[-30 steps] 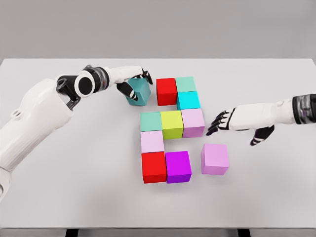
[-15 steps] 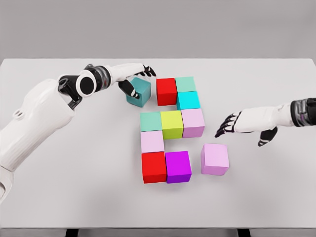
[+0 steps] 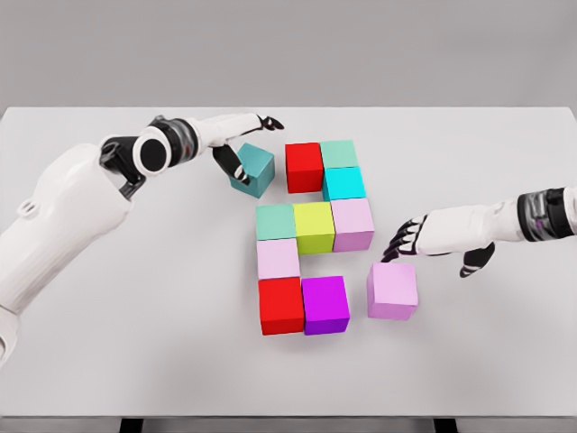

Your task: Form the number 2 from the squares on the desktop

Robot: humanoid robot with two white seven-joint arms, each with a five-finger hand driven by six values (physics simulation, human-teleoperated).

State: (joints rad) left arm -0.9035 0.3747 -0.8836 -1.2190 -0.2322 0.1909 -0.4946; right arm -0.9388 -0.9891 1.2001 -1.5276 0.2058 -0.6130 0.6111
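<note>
- Reaching in from the left, the left hand (image 3: 236, 140) sits over the teal block (image 3: 253, 170), which lies on the white table (image 3: 135, 316) slightly turned, just left of the upper red block (image 3: 304, 167) with a thin gap between them.
- The left hand's fingers are loosely spread: the thumb (image 3: 233, 162) touches the teal block's left face, while the index finger points right above the block; it does not grip the block.
- Right of the upper red block stands the mint block (image 3: 339, 153), and the cyan block (image 3: 344, 183) sits directly in front of it.
- The middle row holds 3 blocks side by side: a sea-green block (image 3: 275, 221), a yellow-green block (image 3: 314, 226) and a pale pink block (image 3: 352, 224).
- Under the sea-green one comes a light pink block (image 3: 278, 259), then the lower red block (image 3: 281, 305) with the purple block (image 3: 325, 304) touching its right side.
- A loose lilac block (image 3: 392, 290) stands apart to the right of the purple one, leaving a gap.
- The right hand (image 3: 442, 233) comes in from the right edge, palm down, fingers spread and curved downward; its dark fingertips (image 3: 394, 248) hang just above the lilac block's far edge, and it holds nothing.
</note>
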